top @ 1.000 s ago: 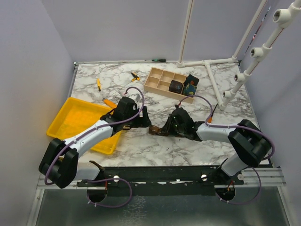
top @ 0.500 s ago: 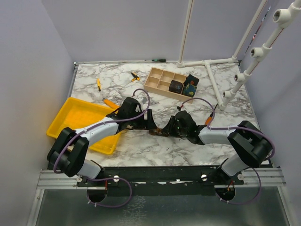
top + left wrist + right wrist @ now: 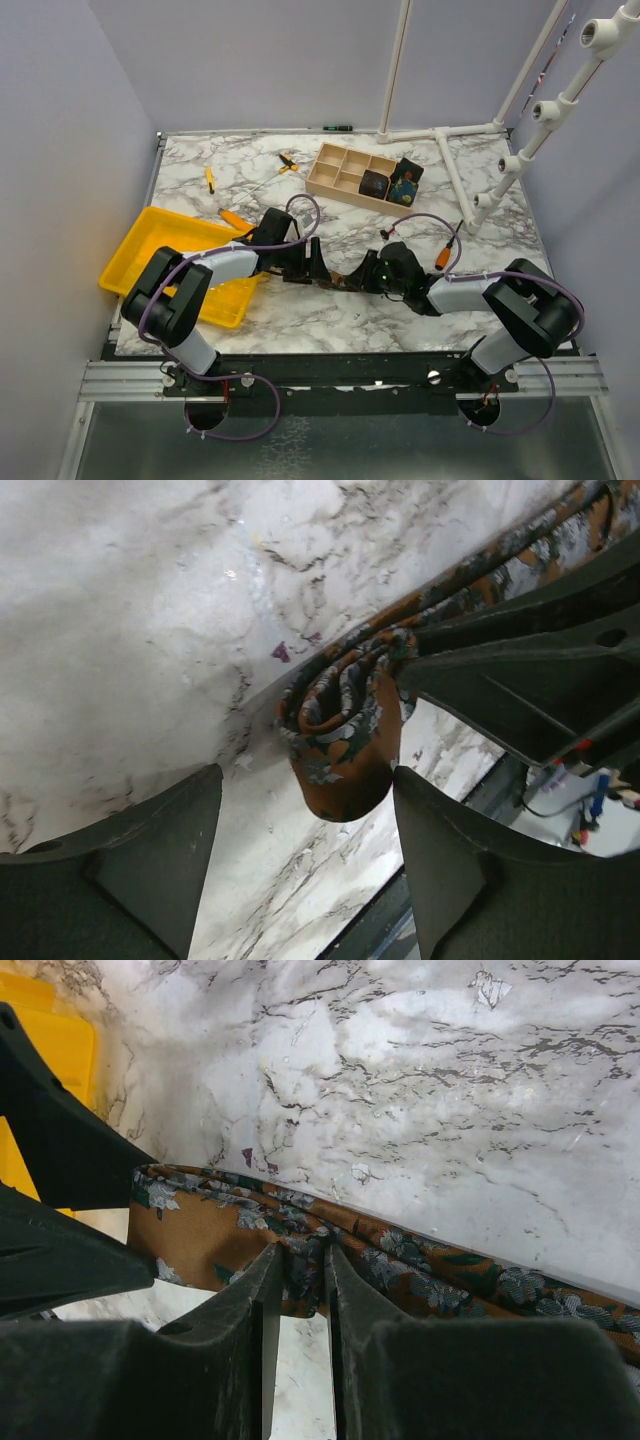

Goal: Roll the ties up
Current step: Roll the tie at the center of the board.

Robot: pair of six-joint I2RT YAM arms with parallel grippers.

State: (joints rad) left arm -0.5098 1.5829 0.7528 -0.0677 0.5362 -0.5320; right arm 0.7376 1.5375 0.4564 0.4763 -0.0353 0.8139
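Rust-brown mottled fabric is what you are seeing near the middle of the tabletop (image 3: 300, 310), toward its near edge: the rust-brown tie (image 3: 345, 277) is lying there between the two grippers. In the right wrist view, the right gripper (image 3: 302, 1260) is pinching a fold of this tie between its nearly closed fingers, while the strip is running off to the right across the marble. The left gripper (image 3: 312, 262) is standing with its jaws spread wide. In the left wrist view, its fingers (image 3: 150, 850) are flanking the curled, loosely rolled end of the tie (image 3: 340, 730) without touching it. The dark body of the right gripper is meeting that curled end from the right side of that view. Toward the far edge you are seeing a wooden organizer (image 3: 345, 170), and three rolled ties (image 3: 374, 184) are sitting together at its right end; which compartments they occupy cannot be told. A yellow tray (image 3: 165, 255) is resting at the left edge, partly under the left arm. Three tools are lying toward the far left corner, well apart from the tie.
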